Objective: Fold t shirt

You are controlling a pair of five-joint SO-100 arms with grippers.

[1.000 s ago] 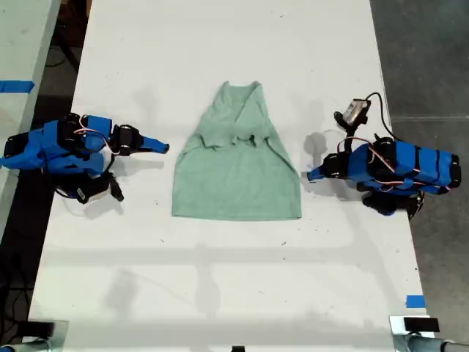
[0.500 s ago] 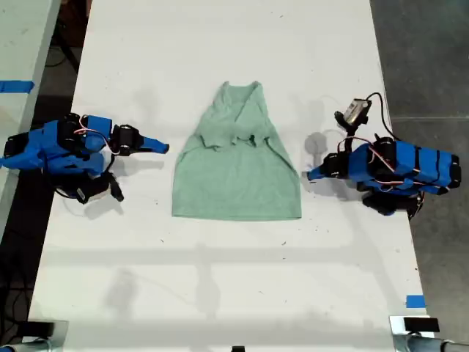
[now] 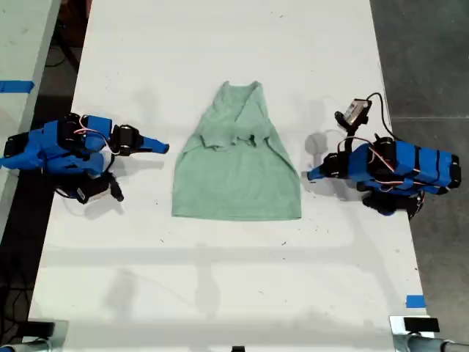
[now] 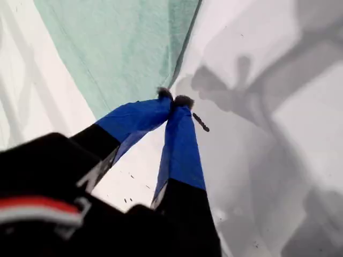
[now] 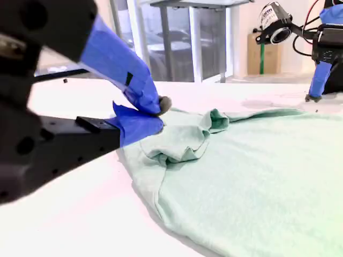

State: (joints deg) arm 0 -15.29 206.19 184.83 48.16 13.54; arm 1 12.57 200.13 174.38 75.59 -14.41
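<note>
Fingers [image 4: 182, 144] of my first gripper [image 4: 174, 101] are seen pressed together at the tips, with nothing caught between them. Those of my second gripper [image 5: 155, 113] are likewise brought together and empty. Neither gripper is touching the cloth.

The t shirt [image 3: 238, 172] is spread flat on the white counter [image 3: 220, 293], midway between the two arms. Its long axis runs from the top of the exterior view to the bottom, collar towards the top and straight hem towards the bottom. Both sleeves are already turned in over the chest, where a small bunched ridge is formed, so the outline is narrowed at the collar end and widened at the hem.

My first gripper is placed at the exterior view's right, with its tips just beside the side edge of the cloth, low down towards the hem corner. My second gripper is placed at the exterior view's left and pointed at the opposite side edge, higher up, level with the bunched sleeves; a narrow strip of bare counter is left between its tips and the cloth. My first gripper is judged to be slightly the nearer.

The lengthwise fold is judged to be outstanding. For that, the fingers would have to be opened and each side edge taken near the hem, so the cloth can be carried along its long axis towards the collar.
</note>
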